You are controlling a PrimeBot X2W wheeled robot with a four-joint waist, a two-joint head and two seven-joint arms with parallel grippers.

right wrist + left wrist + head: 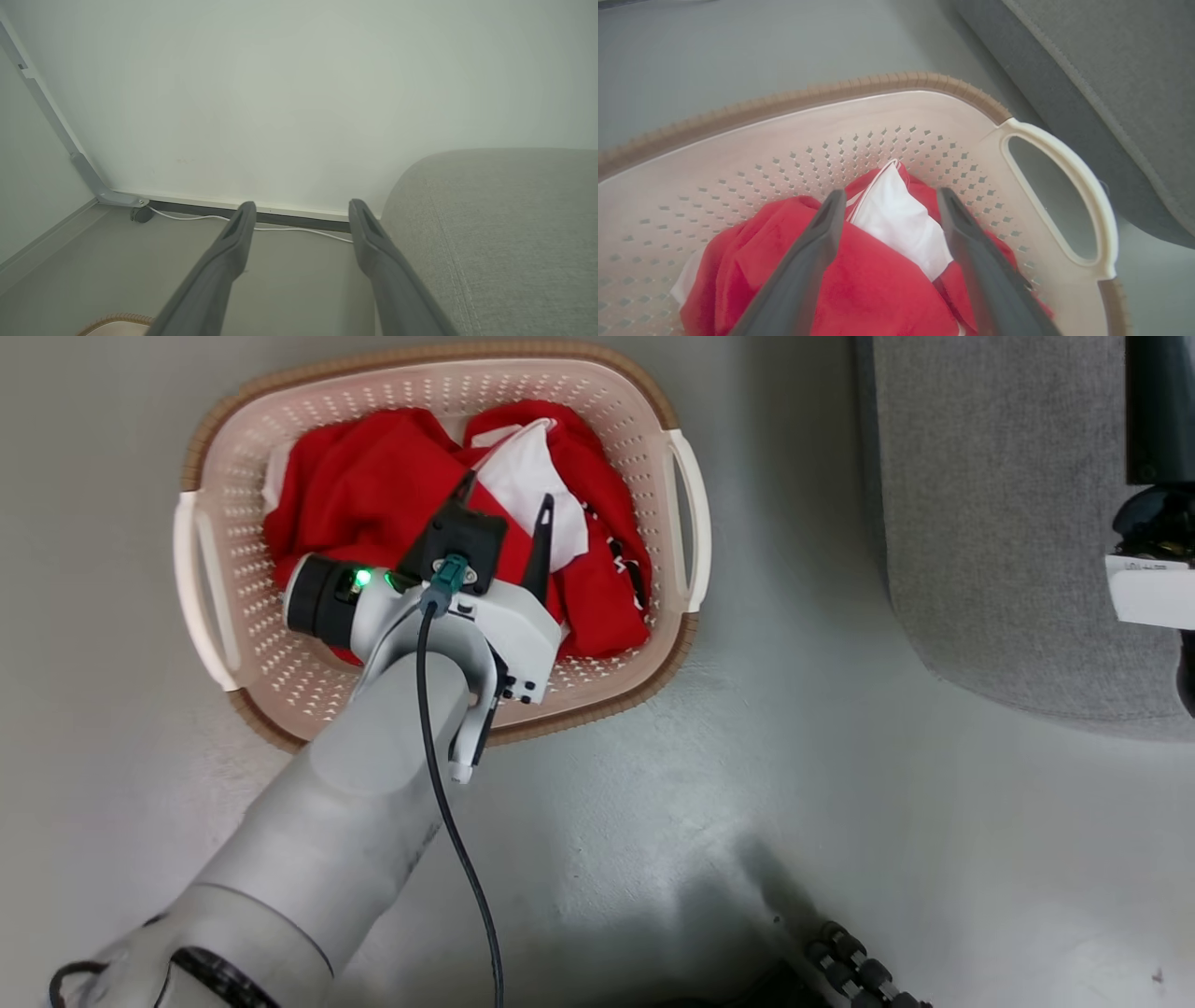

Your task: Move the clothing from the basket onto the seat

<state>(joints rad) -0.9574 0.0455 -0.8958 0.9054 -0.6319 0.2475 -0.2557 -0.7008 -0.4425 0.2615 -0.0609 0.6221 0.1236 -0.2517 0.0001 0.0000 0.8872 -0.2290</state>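
The red clothing (373, 485) with a white panel (532, 485) lies heaped in the cream basket (448, 387) on the floor. My left gripper (504, 490) hangs open just above the heap, its fingers either side of the white panel (896, 224), with nothing between them. In the left wrist view the clothing (859, 284) lies under the left gripper (889, 198), and the basket wall (738, 158) rises behind. The grey seat (999, 513) stands to the right of the basket. My right gripper (301, 210) is open and empty beside the seat (504, 233), facing a wall.
The basket's right handle (1069, 172) is close to the seat's edge (1087, 93). A white cable (289, 229) runs along the skirting, and a small caster (140, 213) sits at a grey frame's foot. Dark robot parts (1158, 476) overlap the seat at the far right.
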